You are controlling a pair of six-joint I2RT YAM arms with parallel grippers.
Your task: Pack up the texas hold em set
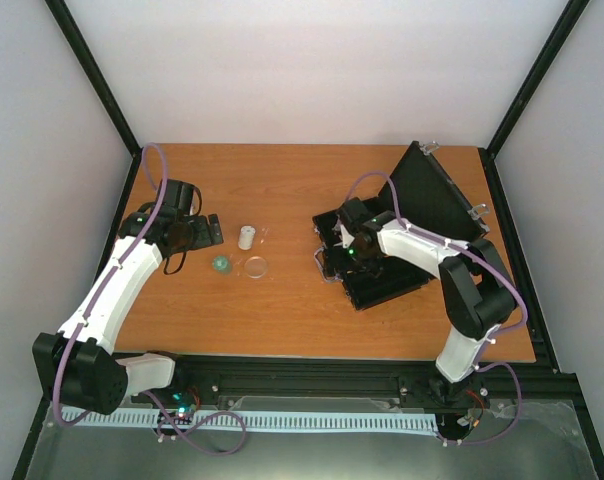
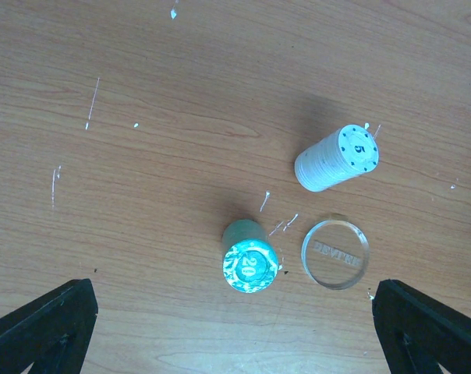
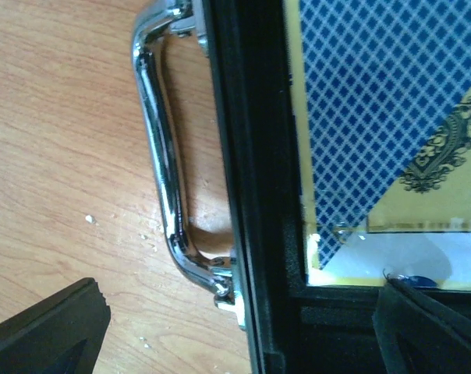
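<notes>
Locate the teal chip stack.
Top view: the teal chip stack sits left of centre on the table, just left of the clear disc, with the white chip stack farther back.

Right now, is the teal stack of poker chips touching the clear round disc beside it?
Apart. The left wrist view shows bare wooden table between the teal stack of poker chips and the clear round disc.

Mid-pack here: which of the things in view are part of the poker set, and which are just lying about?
Belongs to the job: open black case, its metal handle, card deck, white chip stack, teal chip stack, clear disc.

Just lying about: white specks on the table.
</notes>
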